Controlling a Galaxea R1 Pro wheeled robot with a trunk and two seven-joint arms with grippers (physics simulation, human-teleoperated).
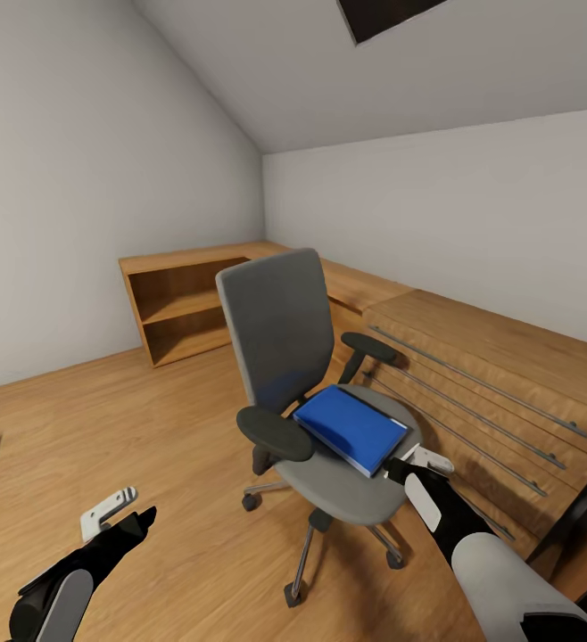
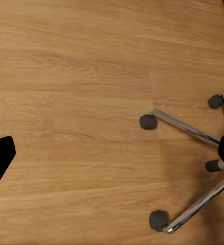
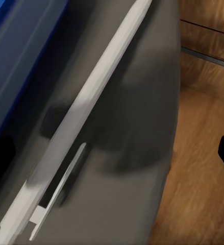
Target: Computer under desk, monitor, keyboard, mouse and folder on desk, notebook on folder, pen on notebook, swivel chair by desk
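Just ahead of my right pincer (image 1: 416, 464) stands the swivel chair (image 1: 307, 374), grey in back and seat, with black armrests and a chrome star base on dark castors. On its seat lies the folder (image 1: 351, 426), a flat bright blue rectangle that covers about half the cushion, one corner turned toward me and reaching near the seat's front edge. My right pincer hovers at the seat's front right edge, just beside that near corner of the folder; its two dark fingers stand spread apart, gripping nothing. From the right wrist view the grey seat (image 3: 127, 127) lies close below, the blue folder (image 3: 25, 41) on one side, a long white pen (image 3: 86, 112) lying slantwise across the cushion beside it, and the wooden floor (image 3: 198, 194) past the seat's rim.

My left pincer (image 1: 119, 517) hangs low and well apart from the chair, on the side of its near armrest, fingers parted and holding nothing. Under it the left wrist view shows bare wooden floor (image 2: 71, 102) and, off to one side, the chrome legs (image 2: 188, 130) and castors (image 2: 148, 121) of the chair's base.

Beyond the chair, a low light-wood shelf unit (image 1: 186, 308) runs along the far wall into the corner and joins a light-wood cabinet (image 1: 490, 383) with long metal handles, which stands close behind my right pincer's side of the chair. Toward my left pincer the floor (image 1: 106, 419) lies broad between the chair and the wall.
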